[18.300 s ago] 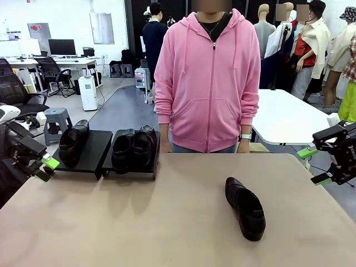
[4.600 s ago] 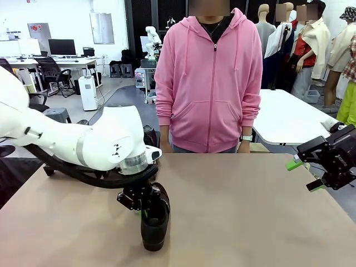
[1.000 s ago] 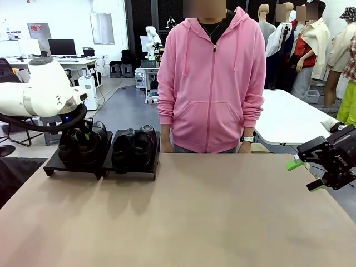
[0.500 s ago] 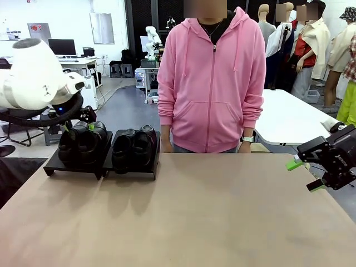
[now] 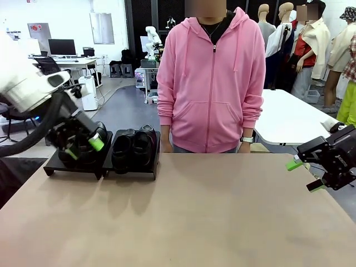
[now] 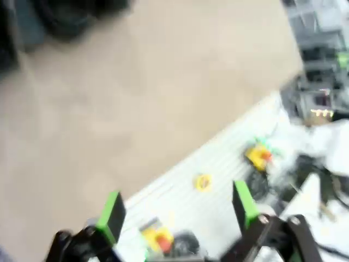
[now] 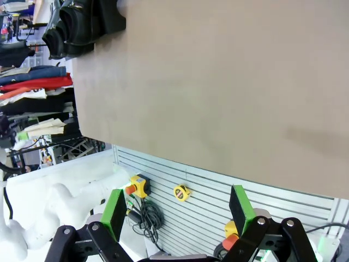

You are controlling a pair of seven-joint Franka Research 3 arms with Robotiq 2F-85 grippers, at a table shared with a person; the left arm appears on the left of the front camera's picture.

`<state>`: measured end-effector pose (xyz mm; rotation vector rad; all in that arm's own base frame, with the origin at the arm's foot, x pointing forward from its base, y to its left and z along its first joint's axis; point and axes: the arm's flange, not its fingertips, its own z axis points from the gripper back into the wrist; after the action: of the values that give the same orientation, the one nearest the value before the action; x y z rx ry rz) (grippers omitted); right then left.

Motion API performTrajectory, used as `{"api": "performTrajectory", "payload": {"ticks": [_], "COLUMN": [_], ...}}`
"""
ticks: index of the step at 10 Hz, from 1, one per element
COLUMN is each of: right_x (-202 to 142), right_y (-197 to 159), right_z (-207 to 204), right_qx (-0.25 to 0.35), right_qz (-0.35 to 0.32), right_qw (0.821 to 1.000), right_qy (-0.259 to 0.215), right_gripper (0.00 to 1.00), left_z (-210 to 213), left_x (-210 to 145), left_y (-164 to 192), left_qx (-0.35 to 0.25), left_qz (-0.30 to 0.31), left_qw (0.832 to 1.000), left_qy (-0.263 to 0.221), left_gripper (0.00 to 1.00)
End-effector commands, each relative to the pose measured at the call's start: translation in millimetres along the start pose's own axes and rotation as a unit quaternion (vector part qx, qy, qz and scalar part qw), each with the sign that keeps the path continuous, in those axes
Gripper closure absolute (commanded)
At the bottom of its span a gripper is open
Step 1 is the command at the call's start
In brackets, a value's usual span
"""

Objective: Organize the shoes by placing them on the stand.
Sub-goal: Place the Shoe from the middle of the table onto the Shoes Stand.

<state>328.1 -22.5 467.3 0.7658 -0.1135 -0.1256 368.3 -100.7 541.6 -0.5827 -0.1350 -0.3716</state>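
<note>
- Change noted: since half a second ago the left hand (image 5: 82, 146) has come off the left pair and risen above it; the left wrist view is smeared by motion.
- Left hand: released, fingers (image 6: 112, 214) spread with nothing between them.
- Right hand (image 5: 305, 174): at 3 o'clock off the table edge, likewise released and idle; its fingers (image 7: 114, 212) stand well apart over bare table.
- The shoes (image 5: 132, 149): all four rest on the stand (image 5: 128, 171) at 10 o'clock on the table (image 5: 211, 217), one pair per panel, toes away from the robot. The left pair is partly hidden behind the left hand.
- Task status, judged: placement looks complete; no shoe lies on the tabletop.
- Handling, judged: glossy leather is likely slippery and scuffs easily; the uppers yield under pressure while sole and heel are stiff. Best hold is across the opening's side wall or the heel.
- Markings: no brand, label or writing legible on shoes or stand.
- A person in a pink hoodie (image 5: 210, 78) stands at 12 o'clock, not reaching in.
</note>
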Motion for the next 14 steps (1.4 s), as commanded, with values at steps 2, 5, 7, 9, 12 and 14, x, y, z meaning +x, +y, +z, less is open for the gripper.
{"api": "performTrajectory", "payload": {"ticks": [2, 5, 7, 9, 12, 14], "right_x": [0.9, 0.9, 0.9, 0.9, 0.9, 0.9], "right_y": [2.7, 2.7, 2.7, 2.7, 2.7, 2.7], "right_z": [0.6, 0.6, 0.6, 0.6, 0.6, 0.6], "right_qx": [0.013, 0.013, 0.013, 0.013, 0.013, 0.013], "right_qz": [-0.006, -0.006, -0.006, -0.006, -0.006, -0.006], "right_qw": [1.0, 1.0, 1.0, 1.0, 1.0, 1.0], "right_qy": [-0.002, -0.002, -0.002, -0.002, -0.002, -0.002], "right_gripper": [0.0, 0.0, 0.0, 0.0, 0.0, 0.0], "left_z": [-2.1, -19.0, -9.1, -9.1, -9.1, -9.1], "left_x": [-55.1, -69.1, -83.4, -83.4, -83.4, -83.4], "left_y": [62.9, 140.4, 131.2, 131.2, 131.2, 131.2], "left_qx": [-0.09, -0.185, -0.155, -0.155, -0.155, -0.155], "left_qz": [0.085, 0.167, 0.158, 0.158, 0.158, 0.158], "left_qw": [0.992, 0.961, 0.973, 0.973, 0.973, 0.973], "left_qy": [-0.002, -0.116, -0.058, -0.058, -0.058, -0.058], "left_gripper": [0.0, 0.0, 0.0, 0.0, 0.0, 0.0]}}
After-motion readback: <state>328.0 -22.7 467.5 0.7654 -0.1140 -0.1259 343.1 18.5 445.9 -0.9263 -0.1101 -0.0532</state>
